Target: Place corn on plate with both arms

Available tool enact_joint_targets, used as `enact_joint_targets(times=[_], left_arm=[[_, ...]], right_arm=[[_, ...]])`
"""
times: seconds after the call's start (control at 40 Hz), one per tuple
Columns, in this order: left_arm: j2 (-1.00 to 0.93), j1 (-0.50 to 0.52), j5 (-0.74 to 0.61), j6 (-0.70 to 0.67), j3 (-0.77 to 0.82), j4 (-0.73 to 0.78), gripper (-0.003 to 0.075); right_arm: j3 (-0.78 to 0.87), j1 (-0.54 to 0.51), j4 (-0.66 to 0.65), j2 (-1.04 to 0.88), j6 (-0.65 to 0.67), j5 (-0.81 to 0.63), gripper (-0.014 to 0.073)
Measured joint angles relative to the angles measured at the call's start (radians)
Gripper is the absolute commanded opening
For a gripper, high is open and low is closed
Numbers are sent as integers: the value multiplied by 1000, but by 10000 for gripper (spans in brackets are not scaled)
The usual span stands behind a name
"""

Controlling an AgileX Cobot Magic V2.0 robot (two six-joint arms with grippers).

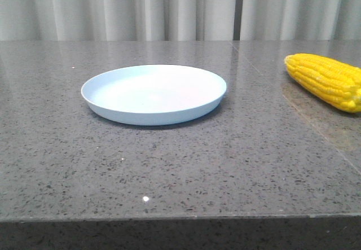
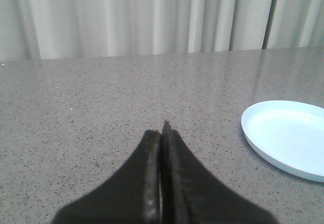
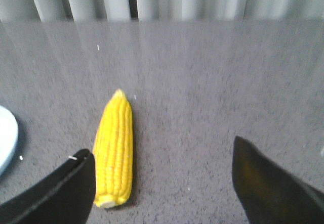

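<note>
The pale blue plate sits empty on the grey stone table, left of centre in the front view; its edge also shows in the left wrist view and the right wrist view. The yellow corn lies on the table at the far right, partly cut off by the frame edge. In the right wrist view the corn lies lengthwise, its pale cut end beside one finger. My right gripper is open and empty above the table, the corn just inside one finger. My left gripper is shut and empty, left of the plate.
The grey speckled table runs to a front edge near the bottom of the front view. Pale curtains hang behind the table's far edge. A seam in the tabletop runs near the corn.
</note>
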Motion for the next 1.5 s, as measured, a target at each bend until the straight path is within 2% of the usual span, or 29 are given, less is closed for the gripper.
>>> enact_joint_targets(times=[0.25, 0.62, 0.93, 1.0, 1.12, 1.2, 1.5], left_arm=[[0, 0, 0, 0, 0, 0, -20], [0, 0, 0, 0, 0, 0, -20], [0, 0, 0, 0, 0, 0, -20], [0, 0, 0, 0, 0, 0, -20], [0, 0, 0, 0, 0, 0, -20], [0, 0, 0, 0, 0, 0, -20], [0, 0, 0, 0, 0, 0, -20]], right_arm=[[-190, 13, 21, 323, 0, 95, 584], [-527, 151, 37, 782, 0, 366, 582], [-596, 160, 42, 1002, 0, 394, 576], [-596, 160, 42, 1035, 0, 403, 526], [-596, 160, 42, 1050, 0, 425, 288], [-598, 160, 42, 1046, 0, 429, 187], [-658, 164, 42, 954, 7, 436, 192]])
